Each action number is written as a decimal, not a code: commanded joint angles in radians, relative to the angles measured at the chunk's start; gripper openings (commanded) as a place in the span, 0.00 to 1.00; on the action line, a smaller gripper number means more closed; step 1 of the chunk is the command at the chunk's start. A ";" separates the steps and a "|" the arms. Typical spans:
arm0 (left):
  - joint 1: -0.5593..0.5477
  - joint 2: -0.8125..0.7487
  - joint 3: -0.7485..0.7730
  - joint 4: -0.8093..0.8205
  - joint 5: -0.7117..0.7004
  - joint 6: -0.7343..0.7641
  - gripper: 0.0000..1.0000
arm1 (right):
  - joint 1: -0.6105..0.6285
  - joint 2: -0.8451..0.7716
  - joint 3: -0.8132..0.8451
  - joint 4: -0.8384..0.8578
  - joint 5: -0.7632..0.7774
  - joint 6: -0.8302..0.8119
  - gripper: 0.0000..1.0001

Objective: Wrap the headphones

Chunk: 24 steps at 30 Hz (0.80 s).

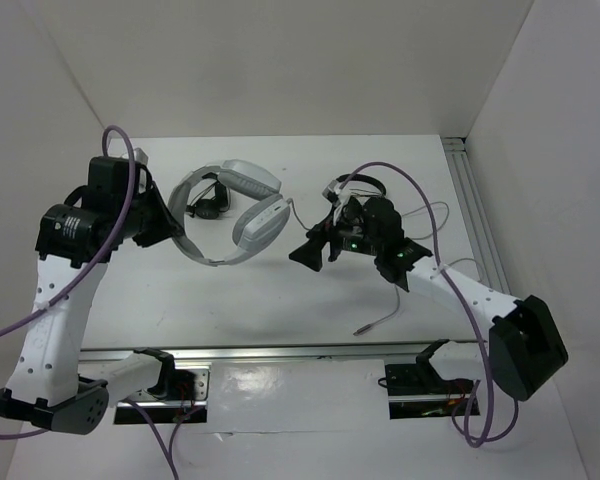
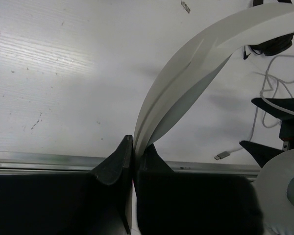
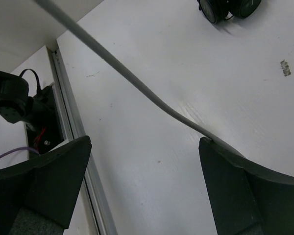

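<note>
The light grey headphones are held up off the table. My left gripper is shut on their wide headband, which rises from between the fingertips of this gripper. One earcup hangs at the lower right of the left wrist view. The thin grey cable runs from the earcup to my right gripper. That gripper is open, and the cable lies across the tip of one finger. The cable's plug lies on the table.
One small black headphone lies inside the headband's loop. Another lies behind the right gripper and shows in the left wrist view. A metal rail runs along the near table edge. White walls enclose the table.
</note>
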 commanded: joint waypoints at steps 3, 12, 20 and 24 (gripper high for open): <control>0.006 -0.042 0.062 0.052 0.097 -0.040 0.00 | 0.006 0.091 0.068 0.128 0.007 -0.049 0.97; 0.026 -0.024 0.114 -0.002 0.025 -0.040 0.00 | 0.040 -0.035 0.068 0.041 -0.062 -0.075 0.96; 0.036 -0.024 0.114 -0.002 0.035 -0.049 0.00 | 0.069 -0.181 0.042 -0.018 0.189 -0.146 0.97; 0.036 -0.024 0.146 -0.002 0.046 -0.049 0.00 | 0.069 -0.127 0.027 0.043 0.234 -0.187 0.98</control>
